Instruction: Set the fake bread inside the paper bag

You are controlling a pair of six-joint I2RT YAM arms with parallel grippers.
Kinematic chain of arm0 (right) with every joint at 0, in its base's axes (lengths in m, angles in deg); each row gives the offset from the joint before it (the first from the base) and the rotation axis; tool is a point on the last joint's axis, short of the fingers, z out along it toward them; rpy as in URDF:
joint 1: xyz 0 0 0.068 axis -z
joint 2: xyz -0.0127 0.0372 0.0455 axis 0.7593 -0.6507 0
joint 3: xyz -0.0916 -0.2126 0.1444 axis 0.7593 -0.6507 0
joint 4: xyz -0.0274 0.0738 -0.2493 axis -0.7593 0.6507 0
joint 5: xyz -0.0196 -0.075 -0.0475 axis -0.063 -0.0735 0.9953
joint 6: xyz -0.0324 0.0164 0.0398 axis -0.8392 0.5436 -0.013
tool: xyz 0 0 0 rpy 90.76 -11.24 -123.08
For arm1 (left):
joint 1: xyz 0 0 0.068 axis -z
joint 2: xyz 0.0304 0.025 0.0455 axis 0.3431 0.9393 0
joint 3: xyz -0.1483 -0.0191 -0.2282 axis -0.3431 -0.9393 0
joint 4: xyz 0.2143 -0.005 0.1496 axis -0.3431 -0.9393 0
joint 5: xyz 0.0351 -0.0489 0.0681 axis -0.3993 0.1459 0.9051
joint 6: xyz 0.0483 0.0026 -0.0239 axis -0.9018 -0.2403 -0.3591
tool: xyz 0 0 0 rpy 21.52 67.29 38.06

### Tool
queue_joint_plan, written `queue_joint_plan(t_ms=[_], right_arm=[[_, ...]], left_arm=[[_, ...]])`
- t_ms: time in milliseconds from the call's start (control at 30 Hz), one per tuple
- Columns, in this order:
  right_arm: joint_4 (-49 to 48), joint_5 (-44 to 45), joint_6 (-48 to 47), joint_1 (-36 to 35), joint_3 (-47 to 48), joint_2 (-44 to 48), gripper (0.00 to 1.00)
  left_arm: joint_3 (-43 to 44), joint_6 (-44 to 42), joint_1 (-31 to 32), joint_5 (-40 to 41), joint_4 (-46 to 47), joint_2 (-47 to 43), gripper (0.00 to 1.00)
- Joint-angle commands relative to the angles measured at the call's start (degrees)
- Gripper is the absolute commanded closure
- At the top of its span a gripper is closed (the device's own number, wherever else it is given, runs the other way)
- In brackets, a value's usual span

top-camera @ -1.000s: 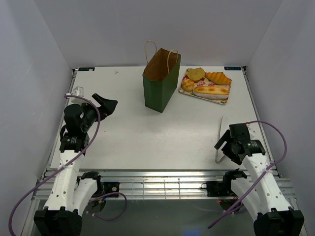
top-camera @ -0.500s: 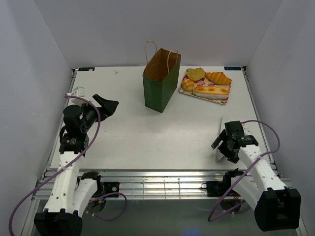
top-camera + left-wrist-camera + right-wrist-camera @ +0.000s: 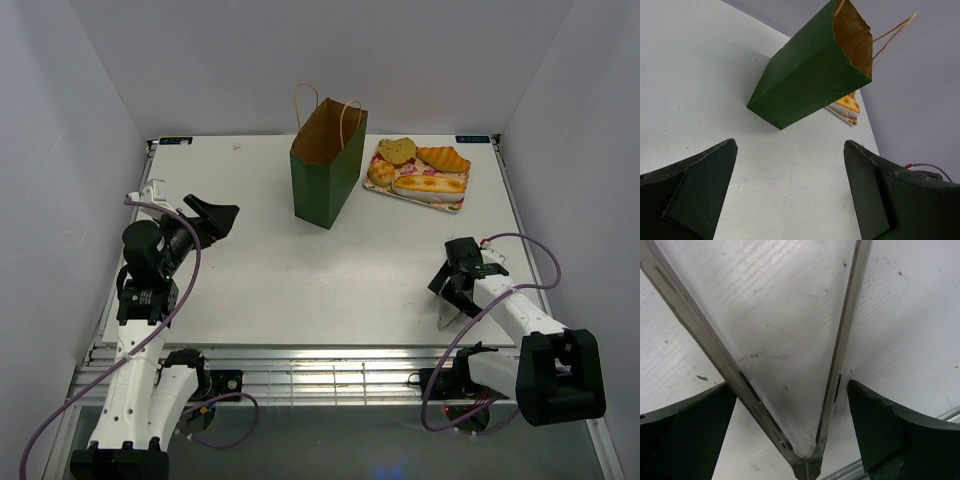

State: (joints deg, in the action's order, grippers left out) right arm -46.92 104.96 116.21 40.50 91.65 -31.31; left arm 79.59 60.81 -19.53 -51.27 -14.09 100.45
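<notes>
The paper bag (image 3: 325, 170) stands upright toward the far side of the white table (image 3: 270, 290). It is a tall rectangular box of matte dark green paper, brown kraft inside its open mouth, with two thin tan loop handles rising from the rim. Just to the right of the bag lies a flat floral-patterned tray (image 3: 457, 204), and all the fake bread (image 3: 432, 188) sits on it. The pieces are glossy and golden brown: a long topped baguette (image 3: 430, 185) along the tray's near edge, a ridged croissant (image 3: 443, 157) behind it, and two roundish buns (image 3: 397, 150) on the side nearest the bag.

The left gripper (image 3: 215, 215) hangs well to the left of the bag and nearer the arm bases. Its two dark, blocky fingers (image 3: 695, 195) are spread wide with nothing between them. The right gripper (image 3: 452, 288) is well to the right of the bag and near the front of the table, its fingers also set far apart and gripping nothing.

The left wrist view looks up the bag's creased green side into the kraft lining, with only a sliver of baguette showing past the bag's lower corner. The right wrist view shows neither bag nor bread. It shows only scuffed white table and a thin V-shaped metal-edged piece (image 3: 705, 340) lying between the fingers; what that piece is I cannot tell.
</notes>
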Motion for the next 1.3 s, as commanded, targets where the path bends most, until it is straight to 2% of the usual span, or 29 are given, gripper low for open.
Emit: queue_joint_plan(t_ms=[0, 67, 167, 200, 400, 567, 667, 833, 967, 1200, 1233, 1267], right_arm=[[-3.0, 6.4, -0.1, -0.7, 0.9, -3.1, 0.05], [-3.5, 7.0, -0.2, -0.9, 0.6, -4.4, 0.1], [-5.5, 7.7, -0.4, -1.7, -1.0, -3.3, 0.26], [-6.3, 7.2, -1.2, -1.8, -1.4, -2.9, 0.34], [-5.7, 7.4, -3.6, -1.8, 1.6, -1.7, 0.51], [-2.0, 5.9, -7.4, -1.7, 7.7, 5.2, 0.53], [-1.3, -0.4, -10.5, -0.5, 10.2, 8.9, 0.55], [1.2, -17.0, -13.9, 4.5, 16.7, 9.0, 0.52], [1.2, -24.2, -13.2, 8.0, 18.8, 10.8, 0.52], [2.8, -27.8, -12.8, 12.9, 25.6, 12.3, 0.5], [2.8, -30.1, -12.8, 13.3, 26.5, 11.0, 0.5], [2.7, -31.0, -12.7, 13.7, 28.0, 10.1, 0.5]], left_arm=[[0.6, 0.5, 0.0, -0.9, 1.2, -1.1, 0.02], [0.5, 0.8, 0.0, -1.2, 1.4, -1.1, 0.02], [0.3, 1.1, 0.0, -1.7, 1.6, -1.2, 0.02], [0.0, 1.2, 0.0, -1.9, 1.8, -1.3, 0.02], [-1.1, 3.2, 0.0, -4.5, 3.2, -1.5, 0.04], [-0.6, 3.9, 0.0, -6.0, 4.0, -1.9, 0.05], [0.6, 3.9, 0.0, -6.7, 3.3, -1.4, 0.06], [2.5, 3.6, 0.0, -8.1, 2.0, -1.4, 0.06], [4.1, 3.5, 0.0, -9.6, 1.6, -1.6, 0.07], [8.3, 3.6, 0.0, -12.6, 1.6, 1.1, 0.07], [9.1, 3.4, 0.0, -13.0, 1.5, 1.8, 0.02], [11.3, 3.0, 0.0, -13.2, 1.4, 2.6, 0.02]])
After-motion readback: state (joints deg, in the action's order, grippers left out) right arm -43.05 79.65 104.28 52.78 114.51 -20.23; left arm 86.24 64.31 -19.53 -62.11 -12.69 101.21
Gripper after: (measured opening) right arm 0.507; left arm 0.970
